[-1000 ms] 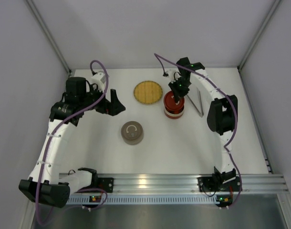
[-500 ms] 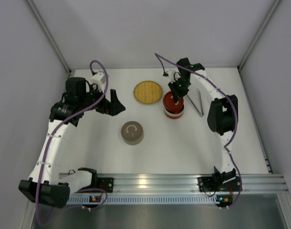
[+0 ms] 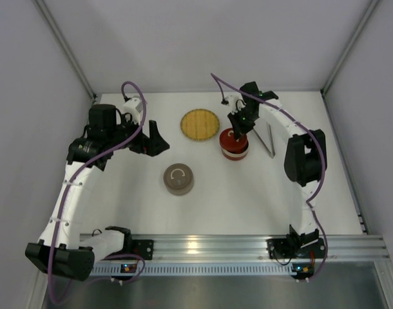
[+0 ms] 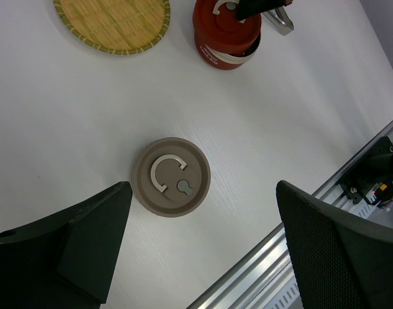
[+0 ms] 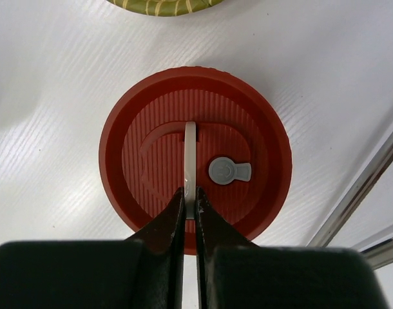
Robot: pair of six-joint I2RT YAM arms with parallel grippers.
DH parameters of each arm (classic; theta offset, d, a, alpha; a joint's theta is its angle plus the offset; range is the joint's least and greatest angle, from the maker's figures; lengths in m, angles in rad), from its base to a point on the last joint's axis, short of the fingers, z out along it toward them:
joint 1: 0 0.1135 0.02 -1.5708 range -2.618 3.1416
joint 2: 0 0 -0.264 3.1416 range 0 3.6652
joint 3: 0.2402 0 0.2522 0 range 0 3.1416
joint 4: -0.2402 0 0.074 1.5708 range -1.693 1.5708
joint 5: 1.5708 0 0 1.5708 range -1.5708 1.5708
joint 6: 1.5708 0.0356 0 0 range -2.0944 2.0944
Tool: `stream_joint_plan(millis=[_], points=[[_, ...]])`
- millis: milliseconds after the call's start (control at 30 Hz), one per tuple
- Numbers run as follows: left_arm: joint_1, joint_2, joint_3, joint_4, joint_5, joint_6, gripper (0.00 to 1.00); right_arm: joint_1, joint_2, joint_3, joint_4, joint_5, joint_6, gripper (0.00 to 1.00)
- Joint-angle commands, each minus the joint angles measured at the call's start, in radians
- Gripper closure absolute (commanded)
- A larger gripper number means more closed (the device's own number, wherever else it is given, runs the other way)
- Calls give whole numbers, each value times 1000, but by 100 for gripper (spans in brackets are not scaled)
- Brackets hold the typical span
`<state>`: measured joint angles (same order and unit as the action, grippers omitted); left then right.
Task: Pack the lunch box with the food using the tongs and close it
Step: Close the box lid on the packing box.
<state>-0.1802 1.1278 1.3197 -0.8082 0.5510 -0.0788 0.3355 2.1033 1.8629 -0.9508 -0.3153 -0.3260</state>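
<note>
right gripper (image 5: 190, 196) is pinched shut on the pale handle (image 5: 191, 151) of the red tin's (image 3: 234, 149) lid (image 5: 142, 132), left gripper (image 4: 201, 219) hangs wide open above the brown tin (image 4: 171, 177), and the tongs (image 3: 270, 147) lie on the table (image 3: 248, 193) just right of the red tin

- The right gripper (image 5: 190, 205) pinches the thin white handle (image 5: 191, 148) with its jaws.
- The handle stands up on the round red lid (image 5: 151, 109).
- A gray knob (image 5: 229, 171) sits beside it.
</note>
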Motion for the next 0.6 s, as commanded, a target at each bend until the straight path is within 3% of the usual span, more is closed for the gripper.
stream_joint_plan(millis=[0, 300, 567], points=[[2, -22, 7, 50, 3, -3, 2, -6, -23, -41, 24, 18, -7, 100], [2, -36, 3, 49, 9, -3, 2, -7, -172, -197, 87, 19, -128, 100], [4, -40, -5, 44, 13, 1, 2, -30, -186, -271, 174, -24, -165, 100]])
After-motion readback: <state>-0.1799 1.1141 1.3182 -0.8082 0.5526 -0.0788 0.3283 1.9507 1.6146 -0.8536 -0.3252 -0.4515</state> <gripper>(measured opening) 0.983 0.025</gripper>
